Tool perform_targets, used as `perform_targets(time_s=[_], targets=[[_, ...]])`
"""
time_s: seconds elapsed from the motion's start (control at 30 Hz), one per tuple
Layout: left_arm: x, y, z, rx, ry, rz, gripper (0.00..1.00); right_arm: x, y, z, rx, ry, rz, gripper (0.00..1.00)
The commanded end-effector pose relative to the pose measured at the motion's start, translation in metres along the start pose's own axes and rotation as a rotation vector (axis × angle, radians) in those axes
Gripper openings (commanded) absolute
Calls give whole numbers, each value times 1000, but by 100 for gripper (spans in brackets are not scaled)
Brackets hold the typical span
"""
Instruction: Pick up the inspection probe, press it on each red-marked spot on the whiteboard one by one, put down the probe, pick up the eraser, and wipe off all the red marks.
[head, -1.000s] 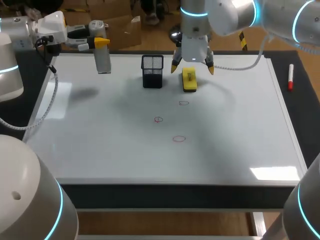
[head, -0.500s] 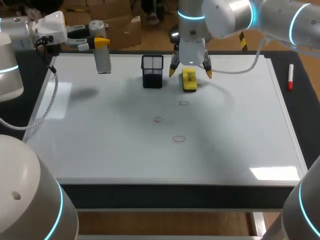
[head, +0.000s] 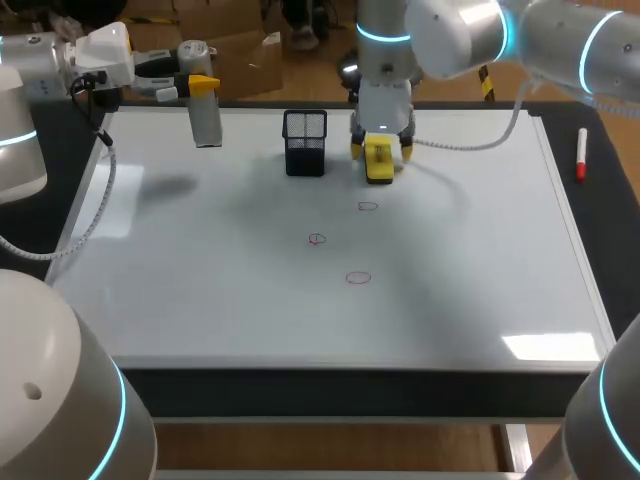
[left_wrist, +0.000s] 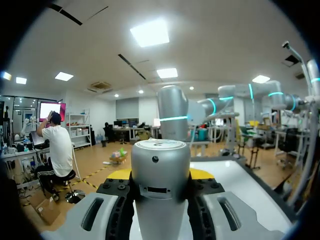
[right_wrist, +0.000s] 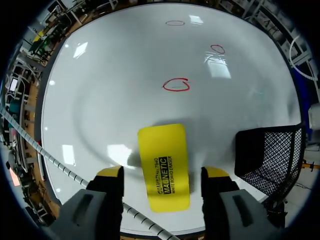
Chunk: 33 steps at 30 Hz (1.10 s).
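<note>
The grey cylindrical inspection probe (head: 205, 110) hangs above the whiteboard's (head: 200, 290) far left corner, with my left gripper (head: 200, 85) shut on it. The left wrist view shows the probe (left_wrist: 160, 190) clamped between the fingers of that gripper (left_wrist: 160, 175). My right gripper (head: 379, 150) is down over the yellow eraser (head: 378, 162) at the far middle. The right wrist view shows that gripper (right_wrist: 162, 179) straddling the eraser (right_wrist: 164, 167), with a gap on each side. Three red marks (head: 368, 207) (head: 317, 239) (head: 358, 278) lie on the board's middle.
A black mesh basket (head: 305, 142) stands just left of the eraser, close beside my right gripper, and shows as the basket (right_wrist: 270, 150) in the right wrist view. A red marker (head: 581, 155) lies off the board's right edge.
My right gripper has dropped down around the eraser and its fingers have narrowed toward it. The left arm and probe have not moved.
</note>
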<state>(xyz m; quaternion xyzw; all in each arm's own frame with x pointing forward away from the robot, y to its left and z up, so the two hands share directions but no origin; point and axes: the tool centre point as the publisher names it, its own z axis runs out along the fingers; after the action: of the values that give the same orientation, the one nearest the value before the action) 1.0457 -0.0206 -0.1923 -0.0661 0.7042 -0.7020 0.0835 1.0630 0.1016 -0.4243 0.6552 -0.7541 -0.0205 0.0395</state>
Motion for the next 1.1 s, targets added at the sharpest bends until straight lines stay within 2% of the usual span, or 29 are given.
perform_targets(time_s=[0.03, 0.17, 0.47, 0.57, 0.77, 1.1], targets=[[0, -1, 0, 0, 1, 0, 0, 7, 1, -3, 5, -8, 6, 0], [0, -1, 0, 0, 1, 0, 0, 14, 2, -17, 19, -27, 78, 0], [0, -1, 0, 0, 1, 0, 0, 56, -3, -47, 36, -22, 346, 0], [0, -1, 0, 0, 1, 0, 0, 73, -4, -51, 38, 0, 449, 0], [0, -1, 0, 0, 1, 0, 0, 103, -4, -53, 37, 17, 576, 0], [0, -1, 0, 0, 1, 0, 0, 153, 9, -54, 15, 2, 776, 0]])
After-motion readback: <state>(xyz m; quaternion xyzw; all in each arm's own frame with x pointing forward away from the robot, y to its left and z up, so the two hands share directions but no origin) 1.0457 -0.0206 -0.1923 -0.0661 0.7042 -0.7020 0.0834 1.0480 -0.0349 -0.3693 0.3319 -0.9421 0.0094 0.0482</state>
